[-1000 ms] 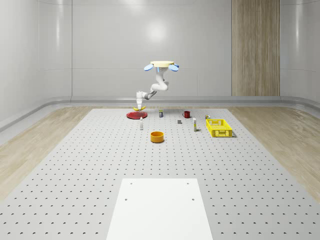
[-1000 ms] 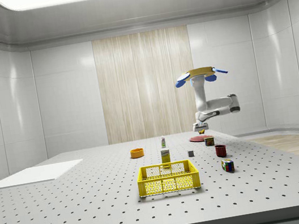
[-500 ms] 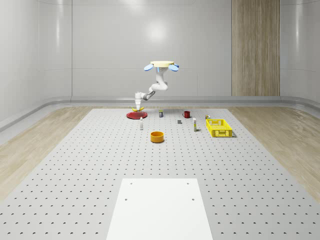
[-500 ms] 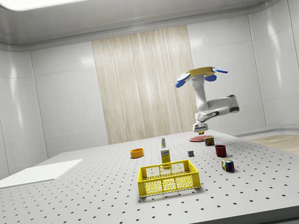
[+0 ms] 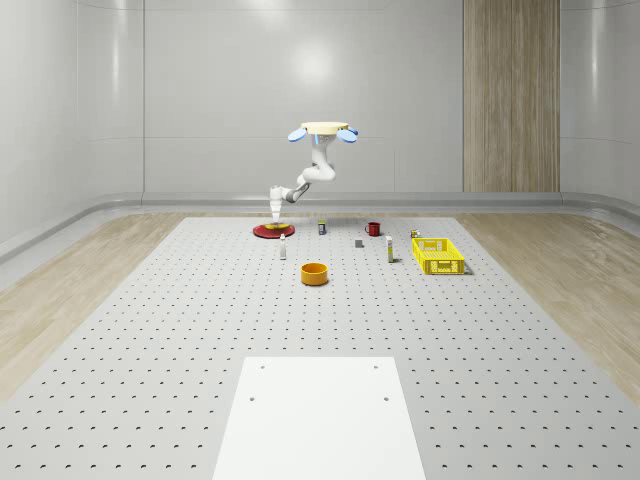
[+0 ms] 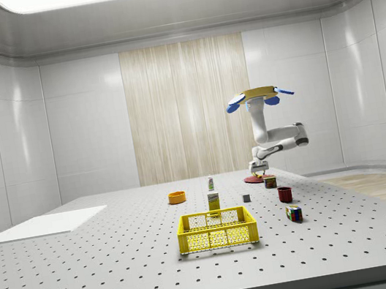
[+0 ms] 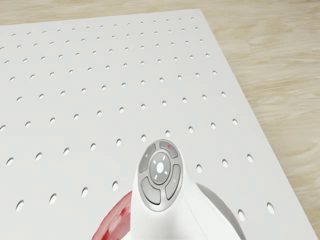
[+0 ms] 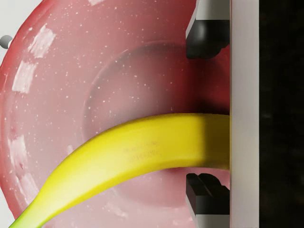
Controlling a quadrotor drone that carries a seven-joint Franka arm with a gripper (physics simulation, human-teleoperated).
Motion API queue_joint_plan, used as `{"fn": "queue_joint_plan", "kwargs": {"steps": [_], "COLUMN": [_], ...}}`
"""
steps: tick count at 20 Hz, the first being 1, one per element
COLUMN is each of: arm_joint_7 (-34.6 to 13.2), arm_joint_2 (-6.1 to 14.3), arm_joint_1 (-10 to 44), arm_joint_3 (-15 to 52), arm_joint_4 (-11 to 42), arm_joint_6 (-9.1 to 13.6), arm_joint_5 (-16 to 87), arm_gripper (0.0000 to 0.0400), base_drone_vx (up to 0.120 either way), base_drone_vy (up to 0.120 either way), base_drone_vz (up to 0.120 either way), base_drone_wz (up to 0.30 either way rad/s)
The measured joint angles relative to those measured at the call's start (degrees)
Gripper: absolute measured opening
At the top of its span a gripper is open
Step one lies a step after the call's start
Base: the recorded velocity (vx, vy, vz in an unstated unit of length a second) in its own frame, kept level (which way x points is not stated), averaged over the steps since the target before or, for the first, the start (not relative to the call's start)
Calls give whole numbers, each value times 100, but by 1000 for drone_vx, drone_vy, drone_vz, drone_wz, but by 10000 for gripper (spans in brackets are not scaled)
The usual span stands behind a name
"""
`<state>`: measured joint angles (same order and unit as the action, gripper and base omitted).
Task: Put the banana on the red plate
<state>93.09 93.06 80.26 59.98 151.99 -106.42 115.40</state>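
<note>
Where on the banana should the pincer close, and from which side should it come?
Grip the banana at its thick part, across the narrow width, coming straight down. It lies flat on the red plate, and the open pincer straddles it, hanging from the drone hovering beside the plate.

The drone (image 5: 324, 130) hovers at the frame's upper middle in the whole-scene view, arm (image 5: 305, 183) bent down-left, claw (image 8: 209, 107) pointing down, fingers (image 8: 205, 35) spread apart.
</note>
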Motion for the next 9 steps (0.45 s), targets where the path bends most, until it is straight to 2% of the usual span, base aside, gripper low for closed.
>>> {"fn": "queue_joint_plan", "kwargs": {"steps": [9], "arm_joint_7": [53], "arm_joint_2": [34], "arm_joint_1": [-96], "arm_joint_3": [211], "arm_joint_4": [125], "arm_joint_6": [113], "arm_joint_5": [-168], "arm_gripper": [397], "base_drone_vx": [0], "base_drone_vy": [0], "base_drone_vz": [0], "base_drone_wz": [0]}}
